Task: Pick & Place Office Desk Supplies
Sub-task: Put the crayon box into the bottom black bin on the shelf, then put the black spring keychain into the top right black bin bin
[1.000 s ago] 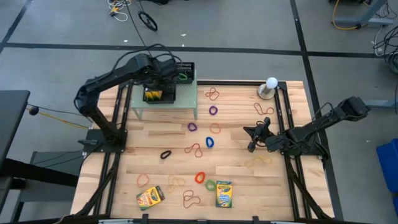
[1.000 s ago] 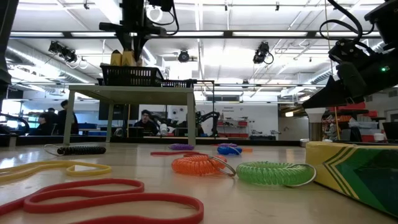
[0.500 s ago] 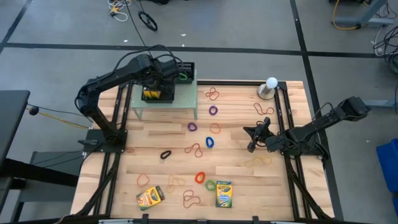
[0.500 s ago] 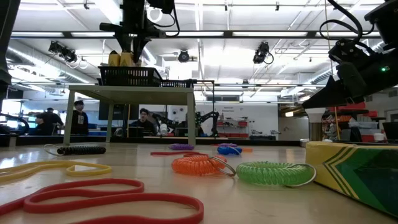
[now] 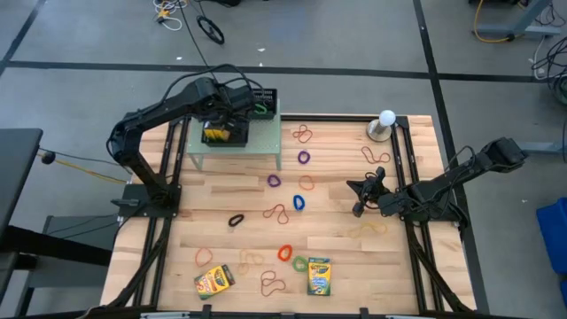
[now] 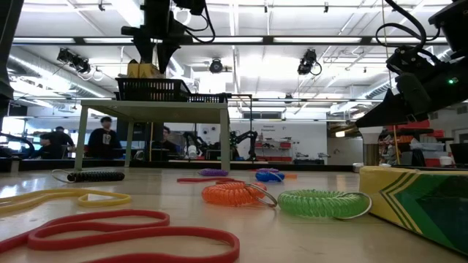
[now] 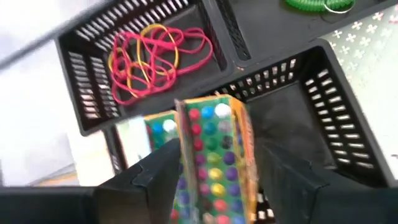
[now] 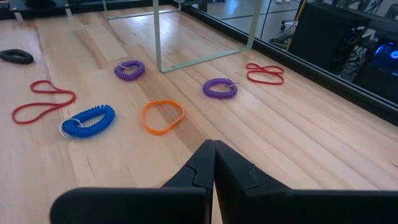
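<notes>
We can read no brand name with certainty. The two crayon boxes on the table carry yellow-and-green packaging with printing, but the letters are too small to read. The box between the left fingers shows only rows of coloured dots on its face.

This crayon box [image 7: 214, 155] stands upright in a black mesh tray [image 7: 339, 112], with its long axis vertical and its dotted face towards the wrist camera. The tray sits on the pale green shelf [image 5: 266, 142] at the far left of the table [image 5: 337, 239]. The next tray compartment [image 7: 93, 68] holds red and yellow rubber bands [image 7: 152, 56], and a green coil [image 7: 311, 5] lies in another compartment.

The left gripper [image 5: 223, 115] is above this tray. The arm reaches from its base over the shelf, and the wrist points downwards. Its fingers [image 7: 155, 180] stand on both sides of the box, and we see a narrow gap at each side, so the jaws seem open and not pressing.

On the table, one crayon box [image 5: 214, 279] lies tilted near the front left, and another [image 5: 319, 276] lies with its long axis from front to back.

The right gripper [image 5: 359, 197] is low over the middle right of the table, with its arm stretched towards the centre. Its jaws are closed on nothing. An orange band [image 8: 162, 116], a blue coil [image 8: 90, 120] and two purple coils [image 8: 220, 88] lie in front of it.
</notes>
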You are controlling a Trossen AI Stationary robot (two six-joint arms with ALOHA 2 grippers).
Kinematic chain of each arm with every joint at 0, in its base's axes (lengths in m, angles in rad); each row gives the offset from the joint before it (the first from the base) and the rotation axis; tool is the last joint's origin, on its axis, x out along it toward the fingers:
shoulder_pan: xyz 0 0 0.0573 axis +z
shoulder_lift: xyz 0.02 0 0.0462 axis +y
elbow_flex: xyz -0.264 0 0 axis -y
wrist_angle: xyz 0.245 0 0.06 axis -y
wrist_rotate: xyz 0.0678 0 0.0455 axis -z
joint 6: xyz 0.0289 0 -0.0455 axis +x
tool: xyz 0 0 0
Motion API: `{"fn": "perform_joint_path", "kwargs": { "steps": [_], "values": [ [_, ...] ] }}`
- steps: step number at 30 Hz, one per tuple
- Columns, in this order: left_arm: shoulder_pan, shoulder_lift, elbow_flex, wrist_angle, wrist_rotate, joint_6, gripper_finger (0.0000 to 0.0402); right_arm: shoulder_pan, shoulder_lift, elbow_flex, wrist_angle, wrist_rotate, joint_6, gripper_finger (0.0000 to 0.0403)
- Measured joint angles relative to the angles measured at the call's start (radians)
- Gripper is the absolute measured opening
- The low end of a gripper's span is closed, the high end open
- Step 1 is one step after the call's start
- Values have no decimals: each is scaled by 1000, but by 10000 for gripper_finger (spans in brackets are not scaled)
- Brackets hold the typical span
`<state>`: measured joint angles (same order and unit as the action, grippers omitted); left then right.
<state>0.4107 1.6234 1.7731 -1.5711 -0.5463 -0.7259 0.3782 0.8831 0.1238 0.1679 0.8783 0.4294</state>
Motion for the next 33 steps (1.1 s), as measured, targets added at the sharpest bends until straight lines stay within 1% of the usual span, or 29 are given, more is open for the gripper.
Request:
{"fn": "perform_joint_path", "kwargs": {
  "steps": [7,10,16,19,21,23,25,28,31,33],
  "values": [
    [0,0,0,0,-10,76,234,0,0,0,0,0,0,11],
    [0,0,15,0,-42,117,234,0,0,0,0,0,0,11],
    [-32,-2,103,0,-133,252,234,0,0,0,0,0,0,11],
    [-62,-2,173,0,-159,326,233,0,0,0,2,0,0,11],
    [-87,-3,209,1,-159,367,228,-1,0,0,2,5,0,11],
    [-125,-8,213,1,-158,382,212,-1,0,0,4,6,0,11],
    [-175,-25,175,25,-174,392,185,-1,0,0,14,7,0,11],
    [-267,-69,57,135,-180,423,131,-1,0,0,37,8,-13,11],
    [-375,-114,-96,305,-179,452,78,-1,0,0,72,8,-32,11],
    [-444,-147,-195,430,-178,480,50,-1,0,0,90,8,-46,11]
  ]
}}
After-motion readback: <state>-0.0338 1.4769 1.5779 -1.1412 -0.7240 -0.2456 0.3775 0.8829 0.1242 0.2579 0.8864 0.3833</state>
